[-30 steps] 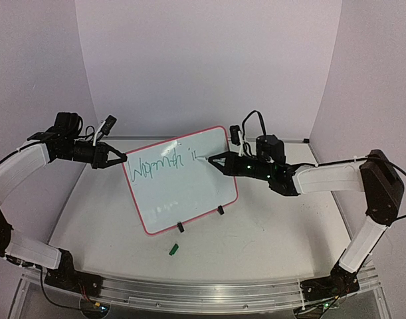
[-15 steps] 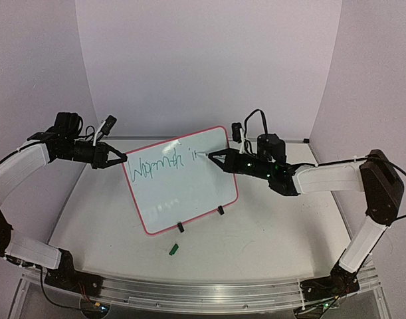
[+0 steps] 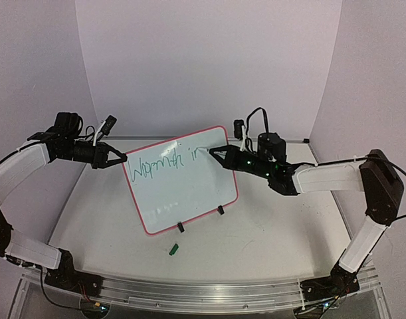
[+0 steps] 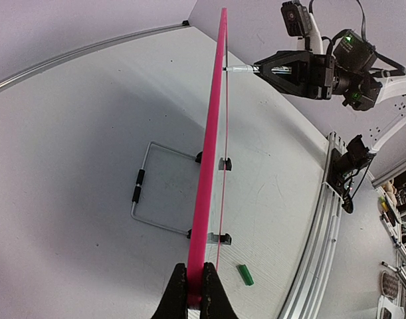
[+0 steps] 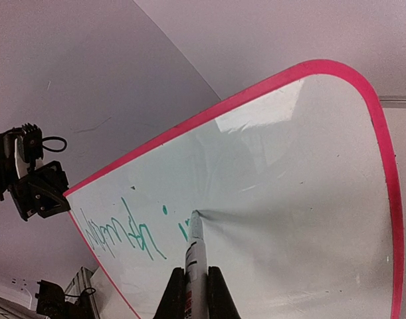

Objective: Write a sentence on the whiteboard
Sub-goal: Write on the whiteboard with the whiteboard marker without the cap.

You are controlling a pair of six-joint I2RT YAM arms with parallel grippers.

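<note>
A small green cap (image 3: pixel 174 249) lies on the white worktop (image 3: pixel 269 232), nearest the arm bases. Behind it, mid-worktop, the pink-framed whiteboard (image 3: pixel 183 196) stands tilted on two black feet. The sentence (image 3: pixel 164 161) is partly done: green script along the top reads roughly "Warmth in". The lower board is blank, so more words likely remain. The left gripper (image 3: pixel 125 158), reaching in from the left, pinches the board's left edge. The right gripper (image 3: pixel 212 154), its arm raised, is clamped on a marker (image 5: pixel 193 249) whose tip touches the board just after "in".
</note>
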